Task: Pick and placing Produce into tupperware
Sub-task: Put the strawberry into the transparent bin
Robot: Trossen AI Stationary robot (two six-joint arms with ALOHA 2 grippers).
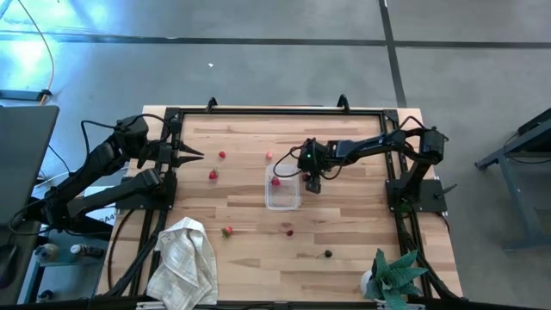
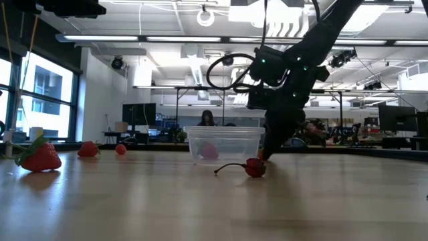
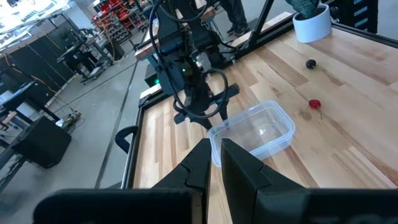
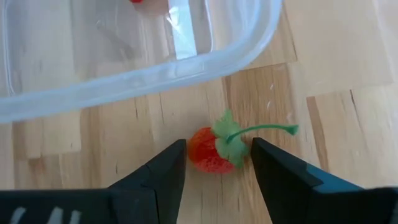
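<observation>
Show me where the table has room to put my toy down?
Bare wood lies between the white towel and the potted plant, and along the far edge. It's crowded by the clear tupperware, where the right tool hangs over a strawberry.

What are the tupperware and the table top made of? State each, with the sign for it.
Tupperware: seemingly clear glossy plastic; the wood grain shows through its walls.
Table top: seemingly pale wood in a smooth finish; plank seams and grain run across it.
</observation>
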